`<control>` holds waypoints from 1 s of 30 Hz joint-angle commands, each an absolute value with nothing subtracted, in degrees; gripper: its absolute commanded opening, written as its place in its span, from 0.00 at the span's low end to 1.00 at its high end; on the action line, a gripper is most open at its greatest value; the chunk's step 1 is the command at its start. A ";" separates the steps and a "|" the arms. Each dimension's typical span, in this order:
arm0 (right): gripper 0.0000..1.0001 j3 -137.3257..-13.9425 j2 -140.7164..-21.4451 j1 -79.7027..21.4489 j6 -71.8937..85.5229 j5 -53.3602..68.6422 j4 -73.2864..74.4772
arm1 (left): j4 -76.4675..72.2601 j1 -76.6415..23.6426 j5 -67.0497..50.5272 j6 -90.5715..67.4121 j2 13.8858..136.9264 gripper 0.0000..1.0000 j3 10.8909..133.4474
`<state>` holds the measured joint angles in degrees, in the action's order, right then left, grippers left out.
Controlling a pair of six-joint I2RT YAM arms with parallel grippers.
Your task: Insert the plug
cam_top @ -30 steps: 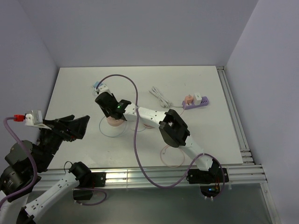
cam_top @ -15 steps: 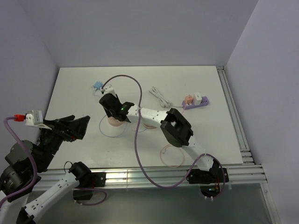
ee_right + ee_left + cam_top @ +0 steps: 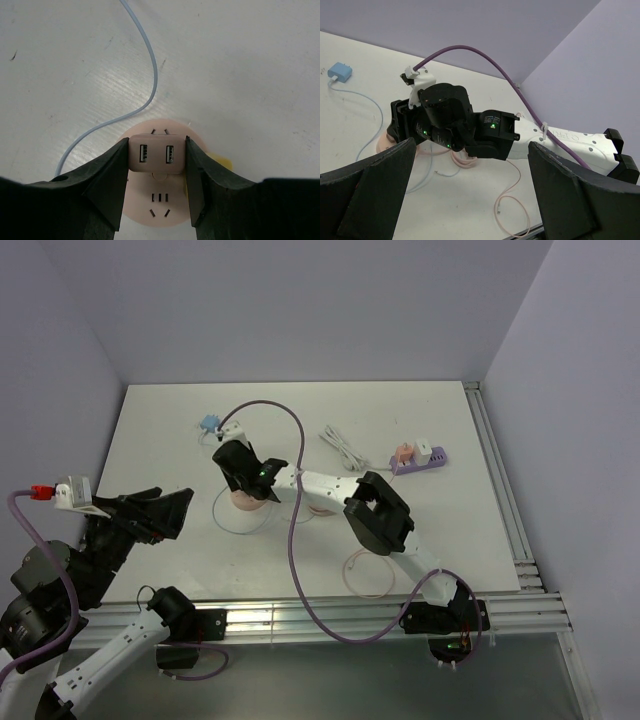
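Here the right claw (image 3: 157,161) clamps the pink square USB plug (image 3: 156,153), long side crosswise, directly over the round pink socket (image 3: 158,214).

Robotics laboratory test cell. Indicators: a white rectangular tabletop (image 3: 440,430) enclosed by plain lavender wall panels (image 3: 300,310), silver aluminium extrusion rails (image 3: 505,505) along its edges, and black-and-white left robot arm (image 3: 100,540) and right robot arm (image 3: 330,483) bolted at the near rail.
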<state>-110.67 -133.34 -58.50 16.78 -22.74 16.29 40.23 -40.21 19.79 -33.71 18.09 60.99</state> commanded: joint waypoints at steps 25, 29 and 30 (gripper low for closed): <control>0.72 -118.03 -126.38 -58.10 14.59 -24.16 22.05 | 38.94 -39.99 17.23 -34.45 18.54 0.99 60.91; 0.42 -117.78 -126.65 -57.75 15.55 -23.56 24.17 | 39.37 -39.99 17.49 -34.37 18.54 0.99 61.35; 0.32 -117.43 -126.30 -57.57 16.34 -23.29 24.08 | 39.29 -39.99 17.58 -34.28 18.37 0.99 61.26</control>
<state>-116.27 -129.56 -58.41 15.29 -22.55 22.35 40.23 -40.18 18.06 -33.91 18.09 60.97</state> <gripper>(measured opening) 0.363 0.995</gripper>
